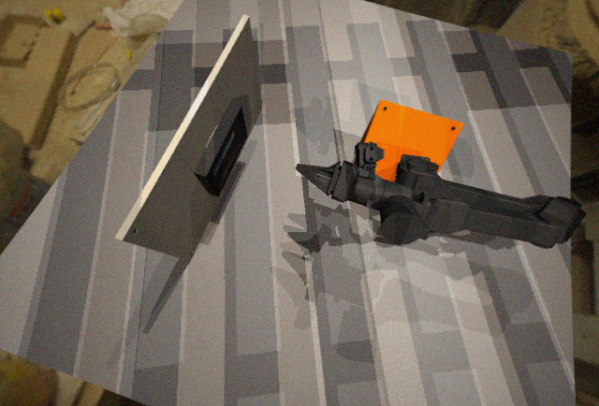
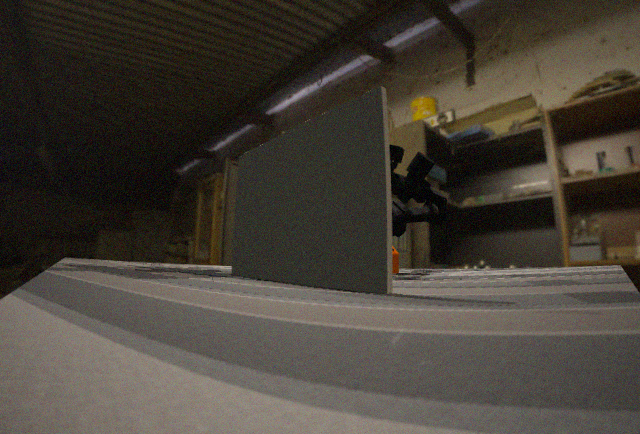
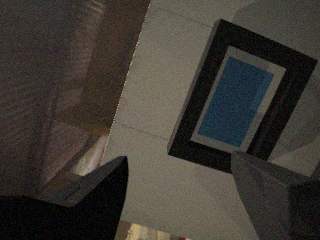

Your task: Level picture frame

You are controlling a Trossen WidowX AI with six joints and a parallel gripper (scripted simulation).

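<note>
The picture frame (image 1: 207, 165) (image 3: 202, 97) is black with a pale mat and a blue picture. It hangs on the front of the upright wall panel (image 1: 168, 208) (image 2: 310, 202) (image 3: 150, 75). In the tilted wrist view its top edge slopes down to the right slightly more steeply than the panel's seams, but the perspective leaves its exact tilt unclear. The screw and notched strip are hidden behind it. My gripper (image 1: 298, 167) (image 3: 179, 162) is open and empty, back from the panel, clear of the frame. In the exterior view the panel hides the frame and fingers.
An orange plate (image 1: 411, 125) (image 2: 395, 259) with dark corner holes stands behind and partly under my arm. The panel rises from a striped grey table top (image 1: 270, 343) (image 2: 310, 367). The panel's side edge shows at the left in the wrist view.
</note>
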